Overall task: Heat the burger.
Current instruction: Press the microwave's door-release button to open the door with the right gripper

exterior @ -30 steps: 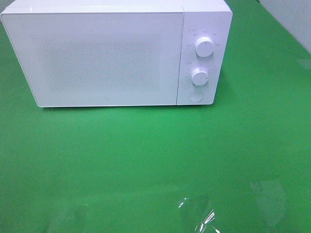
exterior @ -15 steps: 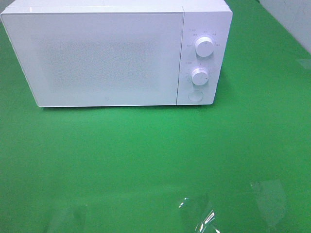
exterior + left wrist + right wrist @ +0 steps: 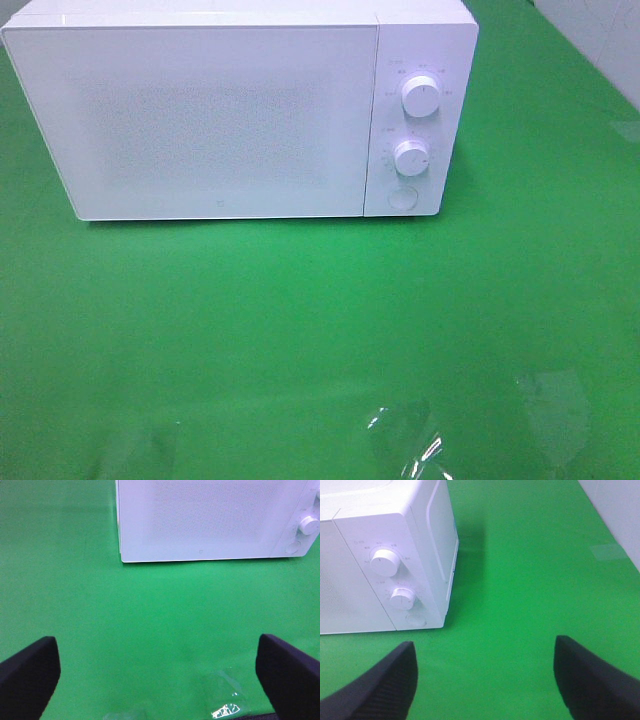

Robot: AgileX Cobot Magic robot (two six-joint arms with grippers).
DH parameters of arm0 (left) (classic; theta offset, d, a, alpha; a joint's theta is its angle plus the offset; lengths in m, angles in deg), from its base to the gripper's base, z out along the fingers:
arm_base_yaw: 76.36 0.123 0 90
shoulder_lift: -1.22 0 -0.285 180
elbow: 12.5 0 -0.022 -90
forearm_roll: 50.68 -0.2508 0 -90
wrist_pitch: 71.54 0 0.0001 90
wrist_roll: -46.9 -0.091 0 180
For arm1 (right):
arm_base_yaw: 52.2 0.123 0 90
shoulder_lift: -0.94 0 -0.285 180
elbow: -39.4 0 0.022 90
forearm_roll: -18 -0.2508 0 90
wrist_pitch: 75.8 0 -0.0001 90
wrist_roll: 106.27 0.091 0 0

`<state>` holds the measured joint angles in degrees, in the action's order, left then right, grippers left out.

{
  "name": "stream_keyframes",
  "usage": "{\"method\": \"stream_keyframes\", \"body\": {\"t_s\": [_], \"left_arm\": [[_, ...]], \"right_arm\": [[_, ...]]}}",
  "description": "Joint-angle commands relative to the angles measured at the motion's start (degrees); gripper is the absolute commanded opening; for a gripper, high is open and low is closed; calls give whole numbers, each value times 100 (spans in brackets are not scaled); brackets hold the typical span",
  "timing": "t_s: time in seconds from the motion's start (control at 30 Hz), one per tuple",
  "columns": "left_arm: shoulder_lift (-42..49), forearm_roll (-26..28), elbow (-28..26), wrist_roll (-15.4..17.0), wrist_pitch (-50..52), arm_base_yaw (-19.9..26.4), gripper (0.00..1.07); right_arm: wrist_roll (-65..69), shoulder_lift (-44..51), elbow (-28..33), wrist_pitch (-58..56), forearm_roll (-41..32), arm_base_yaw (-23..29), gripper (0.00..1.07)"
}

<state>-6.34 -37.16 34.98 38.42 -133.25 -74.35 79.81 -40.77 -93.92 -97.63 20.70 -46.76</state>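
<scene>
While left hand (image 3: pixel 160 677) and right hand (image 3: pixel 485 680) gape, the microwave (image 3: pixel 220 120) stands shut.

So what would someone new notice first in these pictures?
A white microwave, door shut, stands at the back of the green table. Its right panel carries an upper knob, a lower knob and a button. The left gripper and right gripper are open and empty.
</scene>
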Motion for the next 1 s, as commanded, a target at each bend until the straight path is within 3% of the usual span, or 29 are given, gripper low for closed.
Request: {"method": "stream_keyframes", "body": {"t_s": [0.03,0.47,0.9,1.0], "left_arm": [[92,11,11,29,40,-6,99],[92,11,11,29,40,-6,99],[92,11,11,29,40,-6,99],[92,11,11,29,40,-6,99]], "right_arm": [[-46,-258,23,441,0,-40,73],[-52,-1702,722,3375,0,-40,73],[-155,-3191,751,5197,-29,-40,73],[-516,-3581,825,5775,-372,-40,73]]}}
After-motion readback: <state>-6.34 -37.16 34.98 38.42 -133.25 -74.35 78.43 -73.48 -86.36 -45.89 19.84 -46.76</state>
